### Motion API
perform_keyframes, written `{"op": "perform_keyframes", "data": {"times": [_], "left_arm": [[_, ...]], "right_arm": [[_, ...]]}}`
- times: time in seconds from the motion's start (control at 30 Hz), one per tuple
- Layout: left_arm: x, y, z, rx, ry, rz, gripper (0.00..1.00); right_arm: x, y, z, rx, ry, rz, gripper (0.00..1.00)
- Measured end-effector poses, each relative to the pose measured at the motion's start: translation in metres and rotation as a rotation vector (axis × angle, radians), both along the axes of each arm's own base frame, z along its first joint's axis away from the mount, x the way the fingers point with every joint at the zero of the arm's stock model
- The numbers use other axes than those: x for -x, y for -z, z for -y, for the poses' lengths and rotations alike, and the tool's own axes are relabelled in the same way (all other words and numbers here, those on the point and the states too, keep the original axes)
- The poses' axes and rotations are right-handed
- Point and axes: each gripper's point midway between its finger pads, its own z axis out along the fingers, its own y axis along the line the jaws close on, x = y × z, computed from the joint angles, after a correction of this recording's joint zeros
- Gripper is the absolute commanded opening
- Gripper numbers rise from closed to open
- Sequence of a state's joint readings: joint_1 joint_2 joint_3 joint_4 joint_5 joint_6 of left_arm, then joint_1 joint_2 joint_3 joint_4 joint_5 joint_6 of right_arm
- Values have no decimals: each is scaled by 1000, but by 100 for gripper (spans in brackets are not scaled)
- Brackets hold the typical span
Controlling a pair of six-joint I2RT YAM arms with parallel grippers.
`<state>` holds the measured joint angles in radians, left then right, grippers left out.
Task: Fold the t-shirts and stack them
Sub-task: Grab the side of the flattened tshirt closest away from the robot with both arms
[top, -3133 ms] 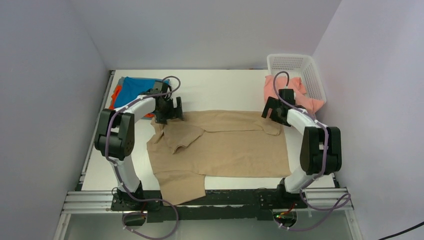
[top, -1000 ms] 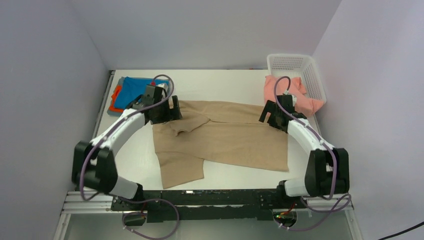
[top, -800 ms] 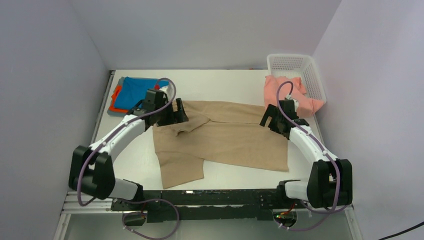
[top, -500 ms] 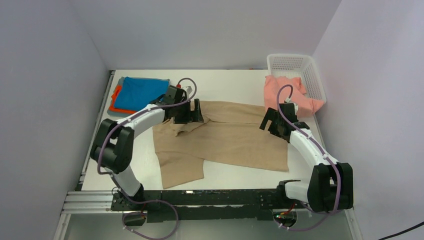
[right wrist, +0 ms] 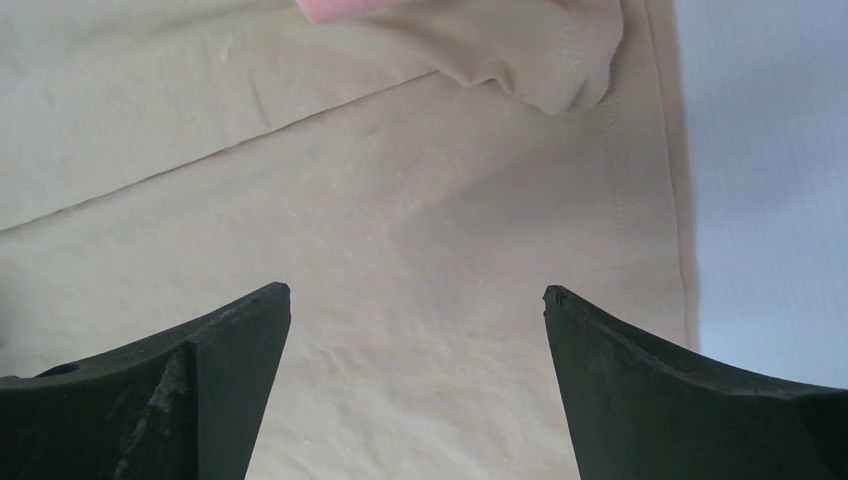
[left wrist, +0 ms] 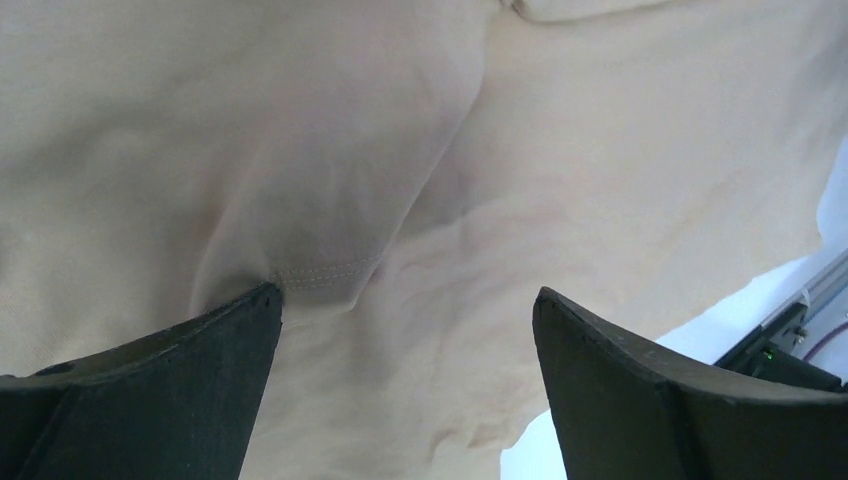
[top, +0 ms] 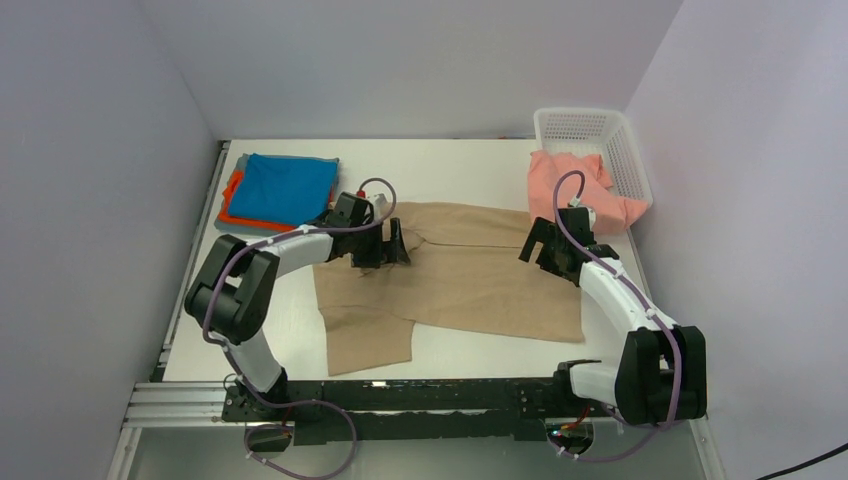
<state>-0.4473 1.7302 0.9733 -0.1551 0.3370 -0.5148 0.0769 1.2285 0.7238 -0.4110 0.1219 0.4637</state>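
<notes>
Tan shirt: A soft tan-beige cloth t-shirt point(top: 470, 280) lies spread across the middle of the white surface point(top: 460, 165), between the two arms. Its far edge is doubled over in a long fold, and one flap reaches toward the near edge on the left.

Left tool: The left tool point(top: 385, 246) hangs low over the tan shirt's left part, jaws spread wide and holding nothing. In the left wrist view, a rumpled fold with a stitched hem point(left wrist: 320, 275) sits just beside one fingertip. Whether the fingertip touches the cloth cannot be told.

Right tool: The right tool point(top: 545, 245) is over the shirt's far right corner, jaws also spread wide and empty. The right wrist view shows flat tan cloth between the fingers. The shirt's stitched side hem runs along bare surface to one side, and a small turned-over corner lies just beyond.

Folded stack: A bright blue t-shirt point(top: 290, 185) lies folded on top of an orange t-shirt point(top: 232, 197) at the far left corner of the surface. The stack is apart from the tan shirt, beyond the left arm.

Pink shirt: A salmon-pink t-shirt point(top: 575, 180) is heaped, unfolded, against a white plastic lattice basket point(top: 590, 125) at the far right corner, near the right tool. Whether part of it lies inside the basket cannot be told.
</notes>
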Motion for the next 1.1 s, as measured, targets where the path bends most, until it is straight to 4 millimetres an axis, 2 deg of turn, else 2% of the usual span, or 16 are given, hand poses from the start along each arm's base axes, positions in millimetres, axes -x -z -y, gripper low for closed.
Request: {"op": "perform_keyframes", "data": {"times": [0.17, 0.3, 0.4, 0.47, 0.57, 0.67, 0.77, 0.83, 0.93, 1.1], "left_arm": [[9, -3, 12, 5, 37, -9, 99], [21, -11, 1, -66, 12, -20, 99], [31, -39, -16, -131, -33, 32, 99], [45, -72, -28, -144, -76, 105, 99], [74, -92, -37, -128, -99, 153, 99], [127, -77, -55, -143, -108, 98, 99], [181, -40, -74, -219, -96, -38, 99], [210, -20, -85, -277, -85, -121, 97], [233, -3, -96, -330, -88, -189, 85], [240, 17, -99, -376, -122, -230, 67]], "right_arm": [[0, -1, 1, 3, 3, 1, 100], [2, -9, 5, 17, 24, 24, 100], [5, -18, 10, 28, 60, 48, 100], [9, -22, 15, 37, 93, 53, 100], [15, -25, 21, 47, 136, 56, 100], [20, -31, 26, 50, 176, 69, 100], [26, -33, 30, 49, 205, 87, 100], [29, -32, 30, 45, 216, 88, 100], [33, -26, 30, 40, 223, 75, 100], [40, -15, 30, 36, 234, 46, 100]]}}
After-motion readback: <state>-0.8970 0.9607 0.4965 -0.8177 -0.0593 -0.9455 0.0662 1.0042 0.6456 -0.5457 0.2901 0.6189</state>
